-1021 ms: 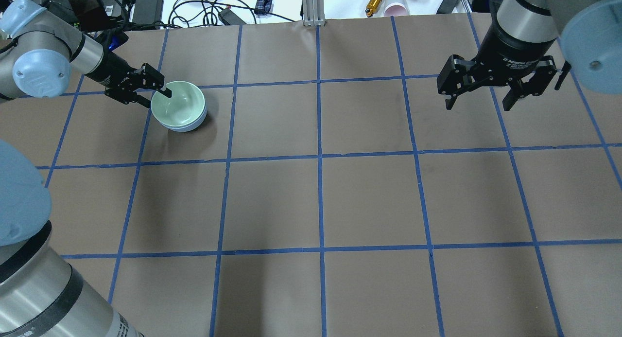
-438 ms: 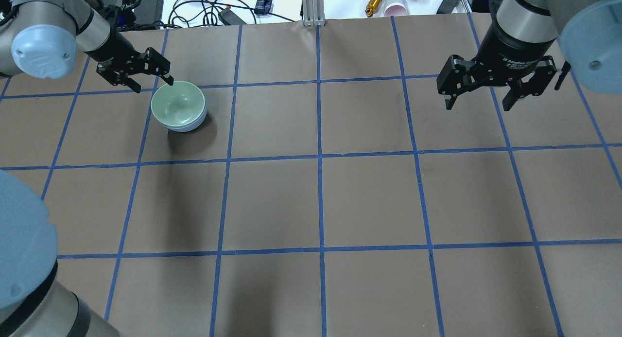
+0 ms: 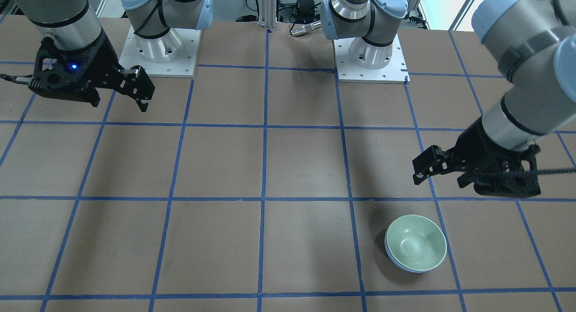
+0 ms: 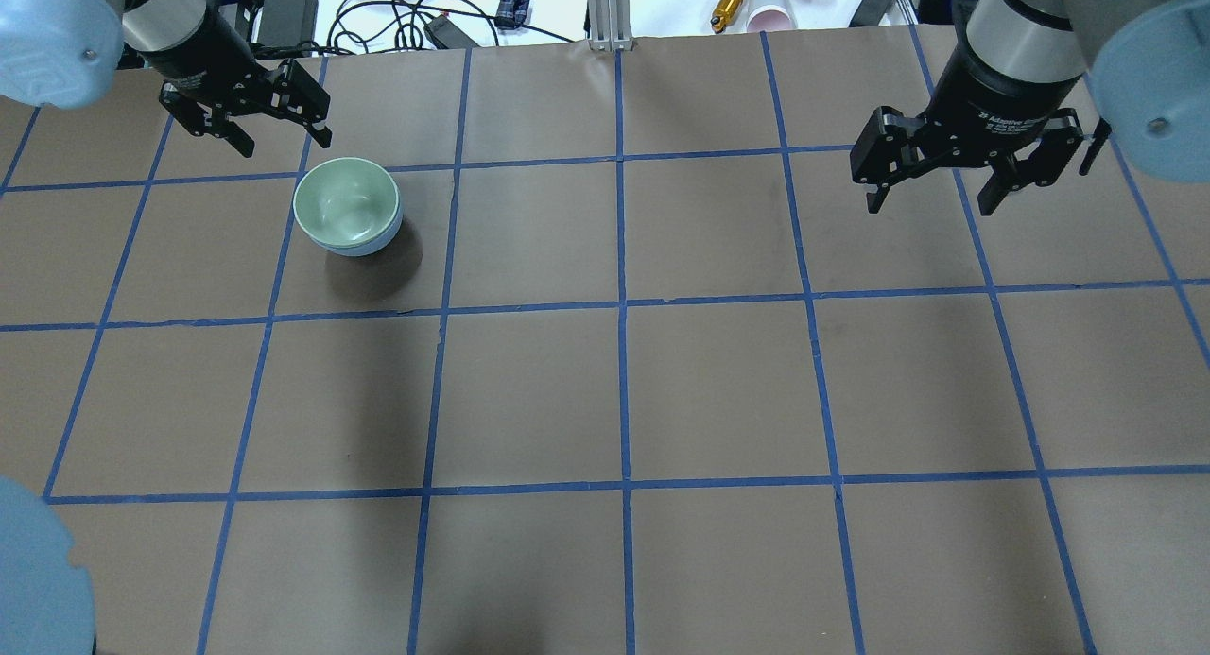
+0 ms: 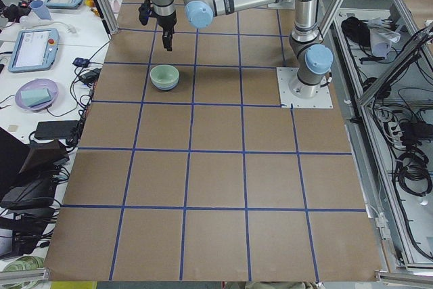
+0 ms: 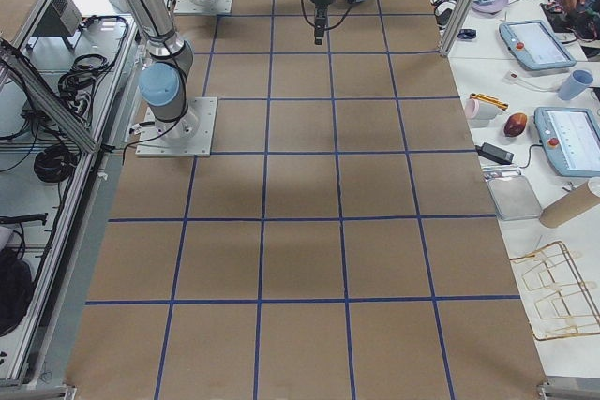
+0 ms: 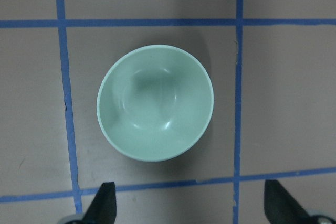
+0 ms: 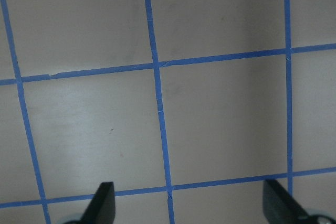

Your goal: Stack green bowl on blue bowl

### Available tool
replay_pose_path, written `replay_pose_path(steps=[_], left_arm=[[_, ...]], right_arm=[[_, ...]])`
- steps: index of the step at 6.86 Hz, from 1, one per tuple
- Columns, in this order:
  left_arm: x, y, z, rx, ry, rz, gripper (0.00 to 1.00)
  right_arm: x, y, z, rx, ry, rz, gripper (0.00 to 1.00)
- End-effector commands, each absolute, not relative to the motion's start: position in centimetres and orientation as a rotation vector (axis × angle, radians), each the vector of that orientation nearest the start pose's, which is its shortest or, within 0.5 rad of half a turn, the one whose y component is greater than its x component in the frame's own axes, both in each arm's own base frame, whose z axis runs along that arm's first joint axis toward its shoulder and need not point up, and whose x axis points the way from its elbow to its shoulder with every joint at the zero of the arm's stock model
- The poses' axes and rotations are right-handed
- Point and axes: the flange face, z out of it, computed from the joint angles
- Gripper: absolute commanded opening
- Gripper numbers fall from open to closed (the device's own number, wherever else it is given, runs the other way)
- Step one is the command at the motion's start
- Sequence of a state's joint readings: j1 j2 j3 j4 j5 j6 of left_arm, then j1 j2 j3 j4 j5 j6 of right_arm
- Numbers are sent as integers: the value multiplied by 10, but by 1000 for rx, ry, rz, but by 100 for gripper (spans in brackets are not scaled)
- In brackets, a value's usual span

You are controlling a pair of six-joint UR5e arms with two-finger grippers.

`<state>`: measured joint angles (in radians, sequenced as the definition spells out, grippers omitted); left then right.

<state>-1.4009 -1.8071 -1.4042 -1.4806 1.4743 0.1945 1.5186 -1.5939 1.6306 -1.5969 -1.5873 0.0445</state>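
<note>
1. The green bowl (image 4: 345,201) is seen nested upright in the blue bowl (image 4: 371,249), of which only a thin periwinkle crescent is showing beneath the green rim.
2. The stack is found on the robot's left side of the bench (image 4: 718,381), towards the far edge, inside one taped square and just beside a blue tape line (image 4: 444,230).
3. The green bowl is shown as pale mint, smooth and glossy, with soft highlights in its hollow; it is empty, and no tilt can be made out.
4. The stacking itself is judged to be done; nothing is gripped, and only clearing the arm away appears to be left.
5. The left fingers (image 7: 104,205) are spread wide and released, held above the stack and apart from it, with the bowl framed between them in the wrist view.
6. The right fingers (image 4: 870,163) are likewise spread and empty, parked well apart on the opposite side over bare bench.
</note>
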Motion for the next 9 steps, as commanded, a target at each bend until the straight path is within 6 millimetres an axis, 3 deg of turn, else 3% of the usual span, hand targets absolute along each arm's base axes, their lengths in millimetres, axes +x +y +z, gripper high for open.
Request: replay_pose_path(steps=[1,2,3,6,8,9], left_arm=[[-105,-563,503,31,3204,-125,100],[-123,-541,521,32,3204,-137,100],[-125,-524,534,36,3199,-139,100],[-122,-475,531,58,3141,-128,100],[-112,-504,521,23,3138,-243,100],[-113,-505,518,27,3132,-229,100]], right_arm=[[106,-487,472,152,3155,17,100],[106,-487,472,152,3155,17,100],[106,-487,472,152,3155,17,100],[106,-487,472,152,3155,17,100],[106,-487,472,152,3155,19,100],[106,-487,472,152,3155,17,100]])
